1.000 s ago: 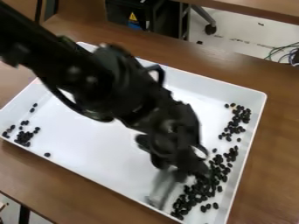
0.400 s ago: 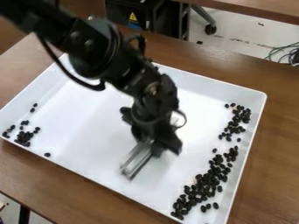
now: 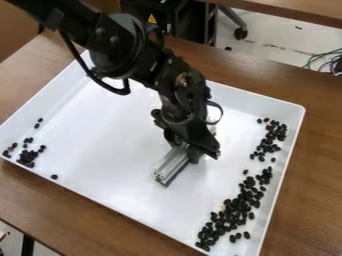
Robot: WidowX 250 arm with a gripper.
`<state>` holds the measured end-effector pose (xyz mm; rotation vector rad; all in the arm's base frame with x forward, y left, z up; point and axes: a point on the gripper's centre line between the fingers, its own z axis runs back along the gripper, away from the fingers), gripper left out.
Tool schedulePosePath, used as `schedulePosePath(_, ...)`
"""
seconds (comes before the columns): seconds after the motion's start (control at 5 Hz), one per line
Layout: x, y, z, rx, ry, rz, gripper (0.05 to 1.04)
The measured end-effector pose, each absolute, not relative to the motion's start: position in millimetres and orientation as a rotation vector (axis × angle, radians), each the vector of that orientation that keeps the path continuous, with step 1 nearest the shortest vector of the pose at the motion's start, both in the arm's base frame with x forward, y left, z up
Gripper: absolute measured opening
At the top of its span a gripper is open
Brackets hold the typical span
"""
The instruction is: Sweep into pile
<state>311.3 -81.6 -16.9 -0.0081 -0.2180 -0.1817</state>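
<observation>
Black gripper [image 3: 188,149] hangs over the middle of the white tray, shut on a silver bar-shaped sweeping tool [image 3: 171,167] that slants down to the lower left. Small black beans form a long band [image 3: 234,212] beside the tray's right wall, densest toward the bottom corner. A looser group of beans [image 3: 269,140] lies farther up that side. In the left corner sits another small cluster [image 3: 28,157], with a few single beans around it. The tool is apart from all the beans.
Raised walls of the white tray [image 3: 295,145] enclose the beans on a brown wooden table [image 3: 317,165]. Behind the table are a dark case [image 3: 143,12] and some cables [image 3: 326,61] on the floor.
My gripper left the beans at the lower right, swung left over the tray's middle with the silver tool, then shifted slightly up and right. The beans look nearly unchanged.
</observation>
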Motion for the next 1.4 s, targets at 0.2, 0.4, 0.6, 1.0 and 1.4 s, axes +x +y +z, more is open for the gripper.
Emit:
schedulePosePath(0.2,310,-80,-10,-0.037,-0.232,-0.188,0.692)
schedulePosePath(0.4,295,-73,-5,-0.010,-0.189,-0.179,0.954)
schedulePosePath(0.6,288,-68,17,0.024,-0.194,-0.152,1.014)
schedulePosePath(1.0,272,-63,59,0.015,-0.154,-0.101,0.998)
schedulePosePath(1.4,260,18,63,0.027,-0.110,0.126,0.998)
